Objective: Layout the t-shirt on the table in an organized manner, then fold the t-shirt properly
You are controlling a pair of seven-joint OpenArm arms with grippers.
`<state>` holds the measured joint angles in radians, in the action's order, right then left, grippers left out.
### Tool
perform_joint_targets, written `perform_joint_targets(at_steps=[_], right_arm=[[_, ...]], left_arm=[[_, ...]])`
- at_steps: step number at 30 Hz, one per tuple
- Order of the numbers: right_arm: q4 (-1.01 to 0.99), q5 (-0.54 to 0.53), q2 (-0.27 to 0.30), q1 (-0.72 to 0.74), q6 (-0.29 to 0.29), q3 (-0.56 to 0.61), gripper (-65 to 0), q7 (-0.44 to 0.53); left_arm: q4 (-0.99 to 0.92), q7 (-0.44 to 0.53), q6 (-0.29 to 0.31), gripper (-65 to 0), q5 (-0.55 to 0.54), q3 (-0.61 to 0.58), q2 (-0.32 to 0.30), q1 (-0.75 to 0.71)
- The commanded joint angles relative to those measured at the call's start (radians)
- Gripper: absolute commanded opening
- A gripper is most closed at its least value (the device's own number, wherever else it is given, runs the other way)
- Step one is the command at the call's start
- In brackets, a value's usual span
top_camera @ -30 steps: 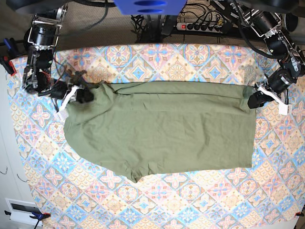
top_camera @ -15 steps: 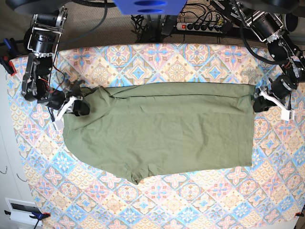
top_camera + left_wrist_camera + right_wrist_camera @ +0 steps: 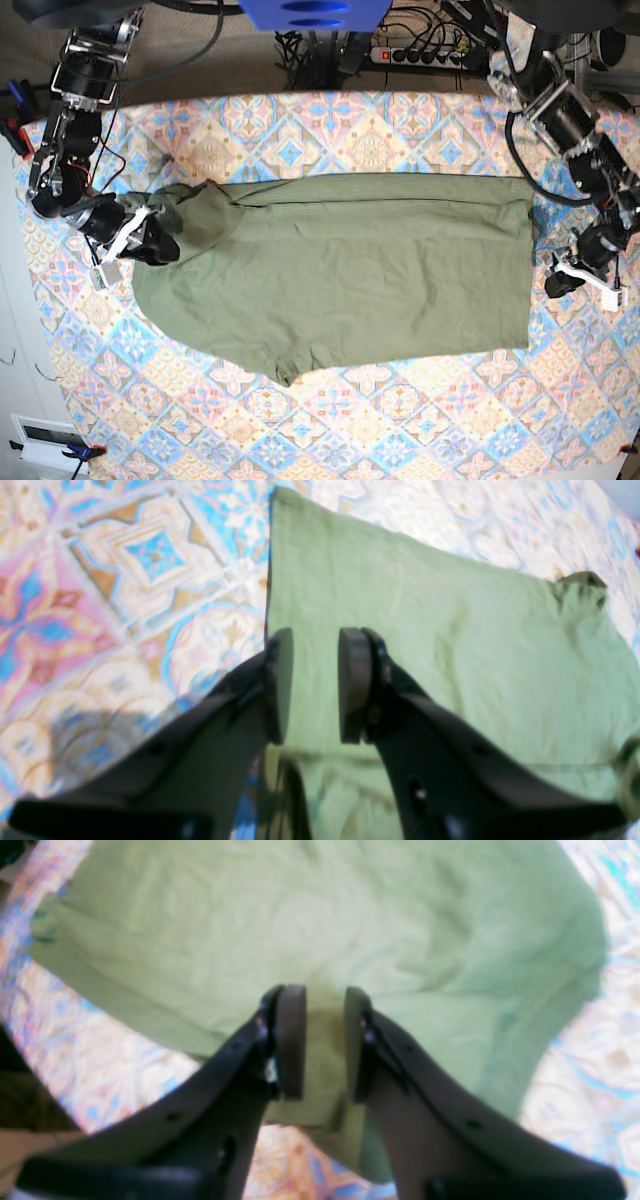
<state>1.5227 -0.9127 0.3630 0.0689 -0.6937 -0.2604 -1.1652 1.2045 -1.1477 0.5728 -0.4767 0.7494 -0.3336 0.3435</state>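
Both wrist views, nearest: each gripper's two black jaws stand a little apart. The left gripper (image 3: 312, 685) hangs over the straight edge of the t-shirt (image 3: 340, 270); whether cloth lies between its jaws cannot be told, and in the base view it sits just off the shirt's right edge, over bare tablecloth. The right gripper (image 3: 324, 1042) hangs over the green cloth with nothing between its jaws, at the shirt's left end.

Base view: the shirt lies spread lengthwise across the middle of the table (image 3: 400, 420), mostly flat, its left end rounded and gathered toward the right gripper.

Farther back: beyond the table's far edge, a power strip (image 3: 425, 55) and dark cables (image 3: 300, 45) lie on the floor beneath a blue mount (image 3: 315, 14).
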Motion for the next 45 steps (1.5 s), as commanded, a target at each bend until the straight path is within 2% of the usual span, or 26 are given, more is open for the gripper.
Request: perform_joint_targets(at_steps=[1, 6, 9, 18, 27, 32, 36, 45], right_arm=[[0.017, -0.023, 0.02, 0.067, -0.004, -0.006, -51.9, 0.041], [-0.044, -0.001, 0.02, 0.159, -0.004, -0.001, -51.9, 0.038], [-0.103, 0.001, 0.021, 0.199, -0.004, 0.0, -51.9, 0.038], [-0.179, 0.002, 0.023, 0.239, -0.004, 0.002, -51.9, 0.041], [-0.179, 0.002, 0.023, 0.237, -0.004, 0.002, -51.9, 0.041], [-0.178, 0.002, 0.023, 0.237, -0.004, -0.001, -51.9, 0.041], [-0.175, 0.002, 0.023, 0.237, -0.004, -0.001, -51.9, 0.041], [-0.173, 0.002, 0.023, 0.234, -0.004, -0.004, -51.9, 0.041]], left_arm=[[-0.015, 0.053, 0.0, -48.2, 0.005, 0.0, -0.028, 0.058], [-0.18, 0.174, -0.009, -36.3, 0.143, 0.0, -0.026, 0.164], [-0.268, 0.243, -0.05, -31.7, 0.197, 0.0, -0.026, 0.214], [-0.496, 0.467, -0.135, -32.3, 0.326, 0.0, -0.026, 0.314], [-0.636, 0.596, -0.141, -32.2, 0.408, 0.0, -0.026, 0.375], [-0.65, 0.651, -0.211, -32.2, 0.456, 0.0, -0.003, 0.369], [-0.65, 0.67, -0.222, -32.2, 0.488, 0.0, 0.009, 0.368], [-0.653, 0.693, -0.333, -32.1, 0.491, 0.0, 0.032, 0.349]])
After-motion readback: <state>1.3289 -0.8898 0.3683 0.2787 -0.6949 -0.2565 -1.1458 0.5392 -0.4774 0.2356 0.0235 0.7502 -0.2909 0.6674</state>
